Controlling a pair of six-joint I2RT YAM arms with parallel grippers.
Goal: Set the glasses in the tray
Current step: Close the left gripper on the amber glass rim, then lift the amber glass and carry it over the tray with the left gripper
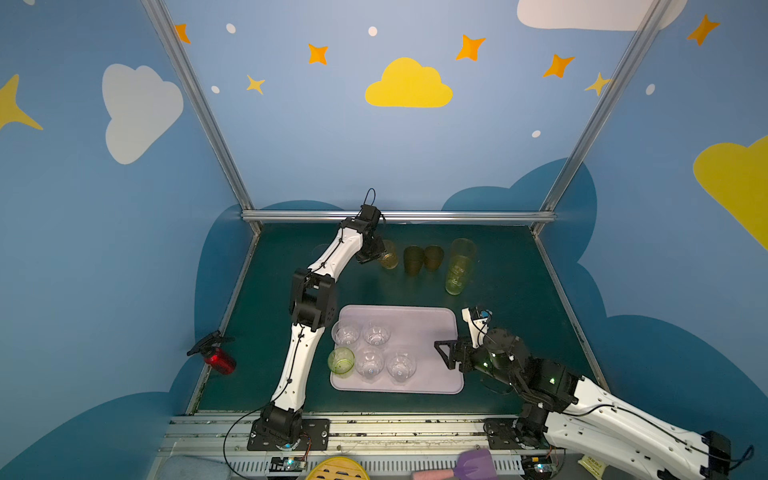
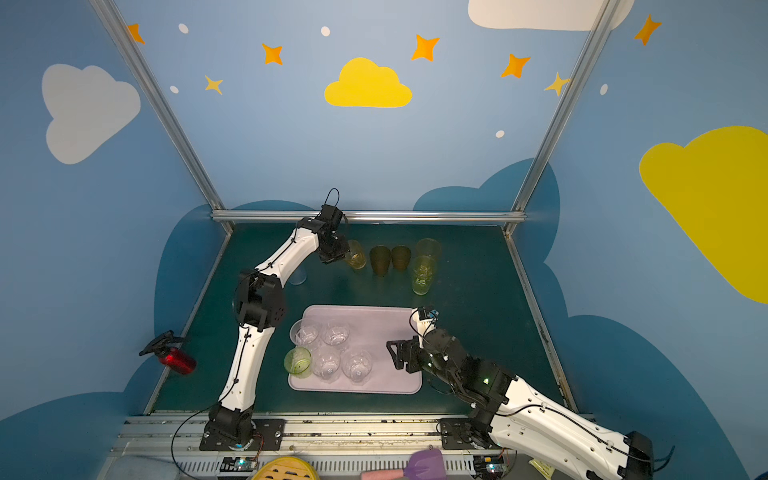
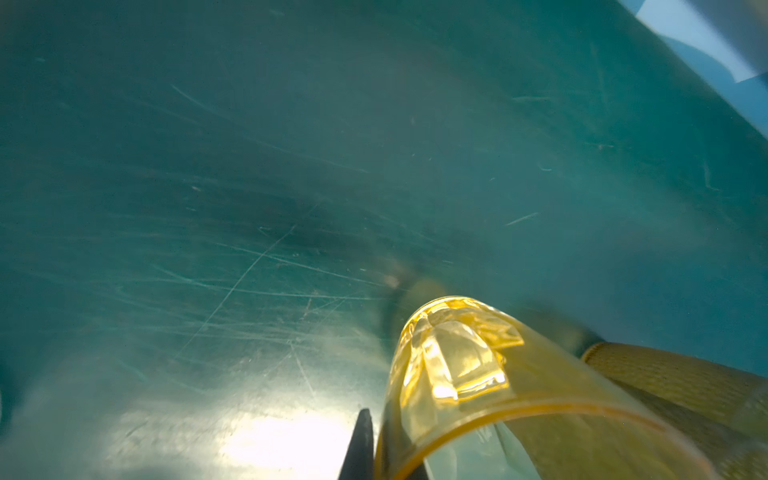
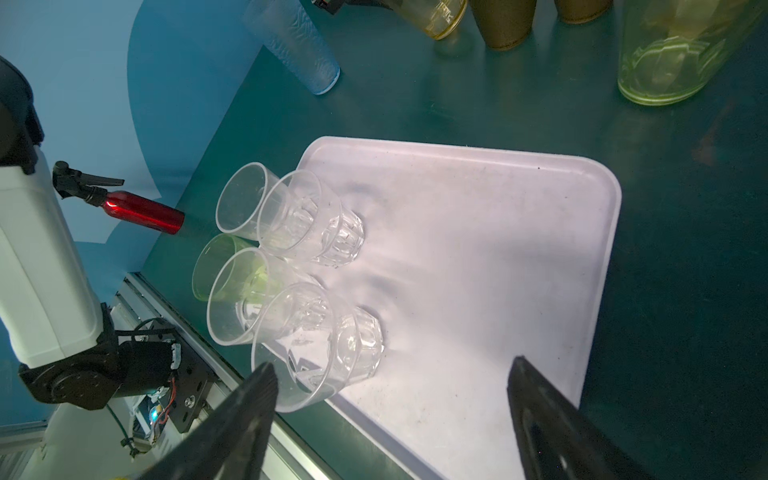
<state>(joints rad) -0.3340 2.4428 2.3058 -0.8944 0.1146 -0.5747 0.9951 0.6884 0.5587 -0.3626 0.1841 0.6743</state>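
Left wrist view: left gripper [image 3: 388, 459] closed on yellow glass [image 3: 457, 365], by the far edge of the table [image 1: 507, 291]. Tray [image 1: 428, 324] lies nearward. Right gripper [image 4: 392, 368] wide, empty, over tray's right edge.

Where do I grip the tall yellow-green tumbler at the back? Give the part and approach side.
Probably pinch the rim of the tall yellow-green transparent tumbler on its side toward the flat pale lilac tray, jaws coming down from above, one inside, one outside. It stands upright, mouth up, and shorter brown tumblers stand to its left.
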